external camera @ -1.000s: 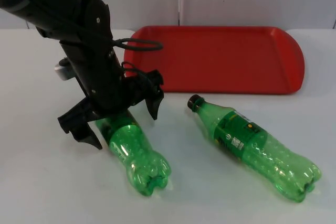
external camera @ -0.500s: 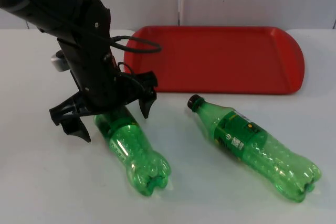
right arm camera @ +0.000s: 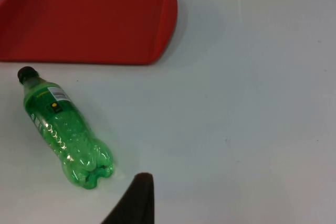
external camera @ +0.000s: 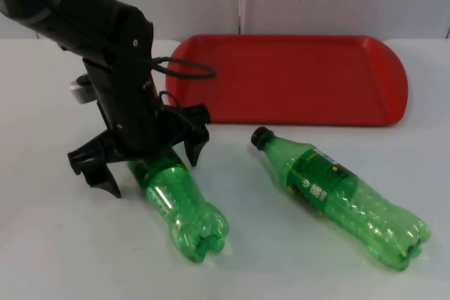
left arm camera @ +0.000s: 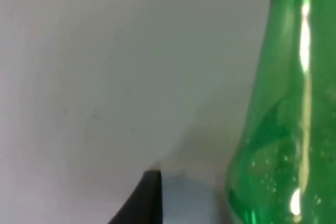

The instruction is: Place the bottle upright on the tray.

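Under left tool (external camera: 140,163): lying bottle (external camera: 179,205) | fingers spread, straddling its neck end

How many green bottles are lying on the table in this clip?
2. One bottle lies on its side under the open left gripper, its neck hidden by the arm. The other bottle lies to its right, just in front of the red tray.

no legible text anywhere; green label (external camera: 320,177) on the right-hand bottle (external camera: 344,198) bore only small white and yellow marks, too small to read.
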Controlling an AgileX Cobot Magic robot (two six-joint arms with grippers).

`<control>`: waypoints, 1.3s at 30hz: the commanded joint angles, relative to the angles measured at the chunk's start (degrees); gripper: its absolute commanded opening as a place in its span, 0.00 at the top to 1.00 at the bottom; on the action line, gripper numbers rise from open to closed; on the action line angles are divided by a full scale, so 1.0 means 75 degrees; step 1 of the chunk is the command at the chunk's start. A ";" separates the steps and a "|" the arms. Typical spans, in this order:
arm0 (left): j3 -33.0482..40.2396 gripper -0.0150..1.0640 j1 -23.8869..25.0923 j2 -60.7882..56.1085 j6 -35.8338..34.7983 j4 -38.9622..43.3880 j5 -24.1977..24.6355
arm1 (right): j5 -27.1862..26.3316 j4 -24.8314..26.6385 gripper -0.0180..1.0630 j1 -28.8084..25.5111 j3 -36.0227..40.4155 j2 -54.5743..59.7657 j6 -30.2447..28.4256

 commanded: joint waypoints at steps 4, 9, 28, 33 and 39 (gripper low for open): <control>-0.0070 0.01 0.0010 0.0070 -0.0079 0.0063 0.0017 | -0.0031 0.0026 0.01 -0.0032 0.0017 -0.0029 0.0038; -0.0070 0.01 0.0010 0.0083 -0.0079 0.0063 -0.0122 | -0.0031 0.0026 0.01 -0.0032 0.0017 -0.0029 0.0038; -0.0124 0.99 -0.0004 0.0083 -0.0030 0.0115 0.0174 | -0.0031 0.0026 0.01 -0.0032 0.0017 -0.0029 0.0038; -0.0124 0.99 -0.0004 0.0068 -0.0030 0.0083 0.0220 | -0.0031 0.0026 0.01 -0.0032 0.0017 -0.0029 0.0038; -0.0124 0.99 -0.0004 -0.0402 -0.0015 0.0084 0.0113 | -0.0031 0.0026 0.01 -0.0032 0.0017 -0.0029 0.0038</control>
